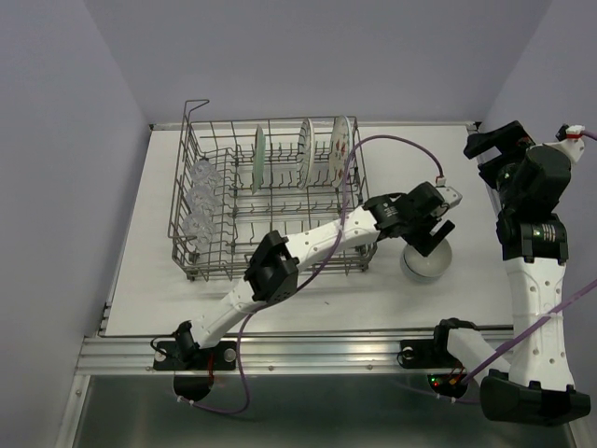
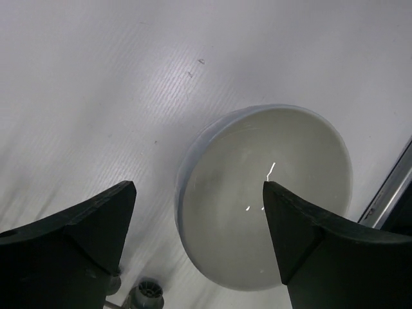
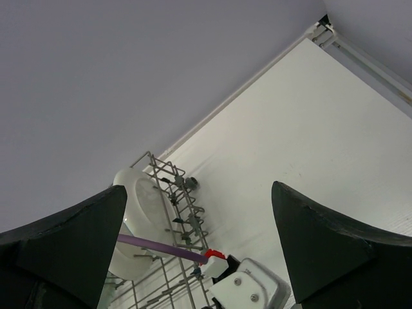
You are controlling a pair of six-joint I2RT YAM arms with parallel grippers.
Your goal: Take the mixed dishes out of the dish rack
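Left claw: hanging with its fingers spread wide just above the white bowl, pinching nothing; in the left wrist view the left claw is showing both dark fingers apart, with the bowl lying below and between them.
Left arm: stretching from its base at the near edge diagonally across the front right corner of the dish rack, wrist tipping downward over the bowl.
Right claw: sitting high at the far right, well apart from the dishes; the right wrist view is showing the right claw gaping, gripping nothing.
Right arm: standing folded upright along the bench's right edge.
Bowl: sitting on the bench just beside the rack's right side, outside the wires.
Dish rack: standing on the left half of the bench.
Rack, back row: holding a pale green plate, a white plate and a white plate with red shapes, all standing on edge between tines.
Rack, left side: holding three clear glasses in a line.
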